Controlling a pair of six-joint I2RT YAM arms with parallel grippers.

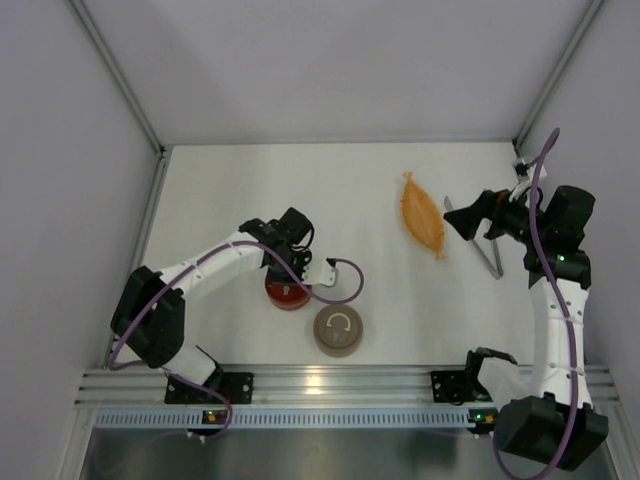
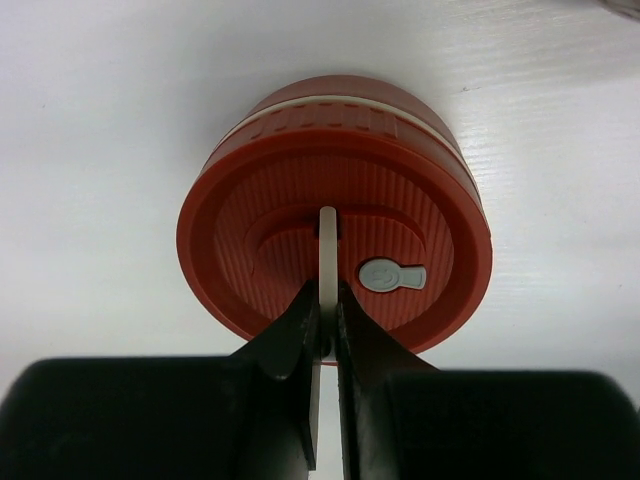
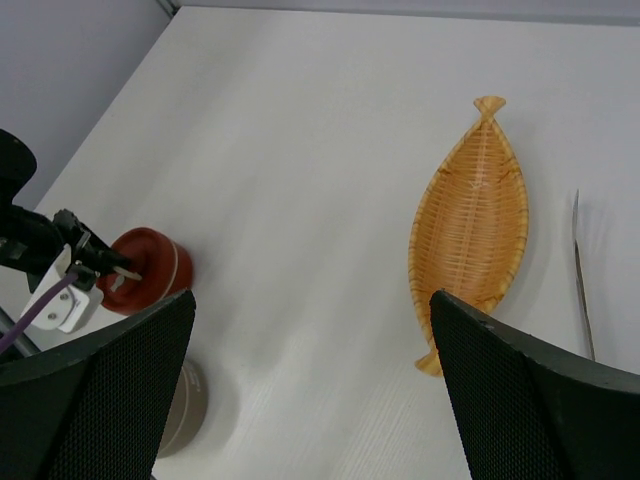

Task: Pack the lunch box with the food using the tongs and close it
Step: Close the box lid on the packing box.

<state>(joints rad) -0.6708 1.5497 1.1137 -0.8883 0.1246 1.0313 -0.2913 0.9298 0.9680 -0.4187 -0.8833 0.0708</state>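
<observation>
Lunch box [image 2: 390,200], red and round, sits right beneath my left end effector [image 2: 327,305], pinched tight on the lid's thin white handle [image 2: 327,245]. I judge a straight, level lift best. My right end effector [image 3: 311,300] gapes empty, tongs [image 3: 582,290] on the bench [image 3: 300,120] beside it.

R gripper [image 3: 312,305] at btm of frame: two black textured fingers [image 3: 100,400] wide apart, holding nothing, above white table [image 3: 300,120]. Orange woven boat-shaped tray [image 3: 470,225] lies right of centre, lengthwise, pointed ends near & far. Tongs [image 3: 579,290], slim grey metal, lie just right of tray, not touching it, lower end hidden behind right finger. Red round tin [image 3: 155,265] at far left, well apart from tray. L gripper [image 3: 120,268] tips sit on tin's top; grip too small to make out. Purple cable [image 3: 30,320] runs off btm-left. Grey round tin [image 3: 188,405] near red one, mostly hidden behind left finger. Grey wall [image 3: 70,60] upper left.
</observation>
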